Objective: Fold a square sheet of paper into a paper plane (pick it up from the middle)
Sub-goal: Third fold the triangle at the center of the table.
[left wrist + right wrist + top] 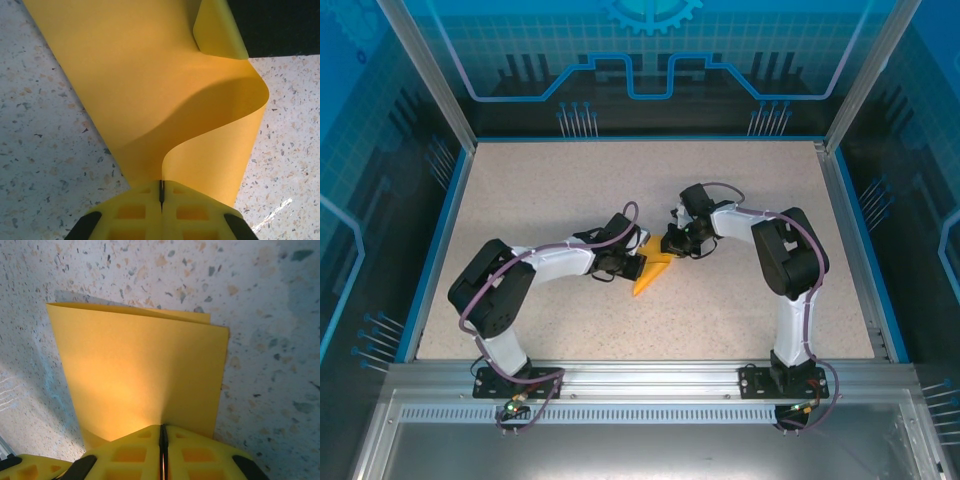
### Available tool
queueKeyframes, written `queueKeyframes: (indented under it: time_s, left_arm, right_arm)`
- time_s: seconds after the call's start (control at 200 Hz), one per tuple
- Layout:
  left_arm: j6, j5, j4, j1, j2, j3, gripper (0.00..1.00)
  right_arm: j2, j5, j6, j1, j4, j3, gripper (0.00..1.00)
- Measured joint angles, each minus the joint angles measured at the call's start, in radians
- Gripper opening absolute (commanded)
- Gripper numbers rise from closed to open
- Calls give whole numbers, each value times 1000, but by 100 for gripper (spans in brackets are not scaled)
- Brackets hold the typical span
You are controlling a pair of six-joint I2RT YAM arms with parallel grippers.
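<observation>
Top external view: speckled table (560, 190) bounded by blue-edged transparent walls (650, 60), with an aluminium rail (650, 377) along the near edge. Both arms bend inward and meet at mid-table. The square sheet of paper (651, 273) sits between the left gripper (630, 262) and the right gripper (670, 248). Left wrist view: left gripper (161, 192) has its jaws closed on one edge of the sheet (140, 85), which bows in an S-curve above the table. Right wrist view: right gripper (163, 432) is slightly open around the doubled sheet (140, 375), whose layers splay slightly at the far edge.
</observation>
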Motion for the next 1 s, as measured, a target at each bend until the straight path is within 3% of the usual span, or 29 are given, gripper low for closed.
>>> queueKeyframes:
  time_s: [1.0]
  left_arm:
    - [-9,0,-14,0,32,3,0]
  right_arm:
    - [0,2,0,1,-2,0,11]
